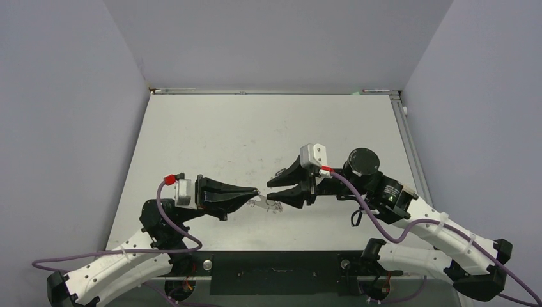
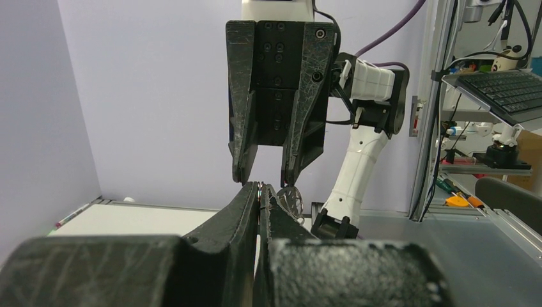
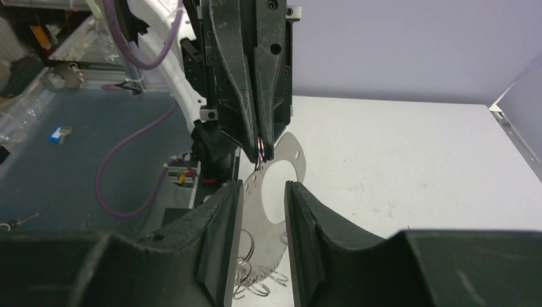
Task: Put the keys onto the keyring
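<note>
The keyring (image 1: 269, 204) is a flat silver hoop with small wire loops hanging from its lower rim. It hangs above the table between the two arms. My left gripper (image 1: 256, 192) is shut on the hoop's edge, pinching it at the fingertips (image 3: 259, 148). My right gripper (image 3: 263, 187) faces the left one with its jaws apart. In the left wrist view, my left gripper (image 2: 261, 189) is shut, the right gripper (image 2: 264, 181) hangs just above it, and part of the keyring (image 2: 291, 199) shows behind. The keys lie at the left of the right wrist view.
The white table top (image 1: 255, 128) stretches behind the grippers, bounded by grey walls on three sides. A metal rail (image 1: 409, 147) runs along its right edge. Purple cables (image 1: 371, 217) trail from both wrists.
</note>
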Available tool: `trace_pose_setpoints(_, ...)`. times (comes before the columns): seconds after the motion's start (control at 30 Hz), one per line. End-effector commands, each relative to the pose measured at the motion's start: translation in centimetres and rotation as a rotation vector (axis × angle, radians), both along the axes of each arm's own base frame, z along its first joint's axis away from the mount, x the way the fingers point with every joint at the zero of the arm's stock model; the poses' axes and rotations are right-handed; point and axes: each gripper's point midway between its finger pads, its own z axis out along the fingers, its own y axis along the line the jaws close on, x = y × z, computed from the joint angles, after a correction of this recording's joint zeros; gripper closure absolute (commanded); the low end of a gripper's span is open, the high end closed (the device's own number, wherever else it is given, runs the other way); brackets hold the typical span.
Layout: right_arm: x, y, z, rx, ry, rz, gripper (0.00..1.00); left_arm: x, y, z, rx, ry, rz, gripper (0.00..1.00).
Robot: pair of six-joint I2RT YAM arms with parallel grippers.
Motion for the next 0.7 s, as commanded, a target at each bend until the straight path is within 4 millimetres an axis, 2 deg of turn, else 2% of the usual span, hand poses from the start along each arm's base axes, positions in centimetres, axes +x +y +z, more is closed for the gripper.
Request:
trace_pose_setpoints(0.0, -0.8, 0.8, 1.7, 0.079, -0.005, 0.072, 0.7, -1.0, 1.0, 3.0, -0.097, -0.044, -0.018, 1.0)
trace_pose_setpoints(0.47, 0.7, 0.5, 2.5, 0.121, 0.003, -0.006, 0.71, -1.5, 1.3, 3.4, -0.104, -0.057, -0.03, 1.0)
trace_pose_setpoints(0.67, 0.7, 0.4, 2.8, 0.145, 0.011, 0.009, 0.74, -1.6, 1.3, 3.6, -0.105, -0.061, -0.038, 1.0)
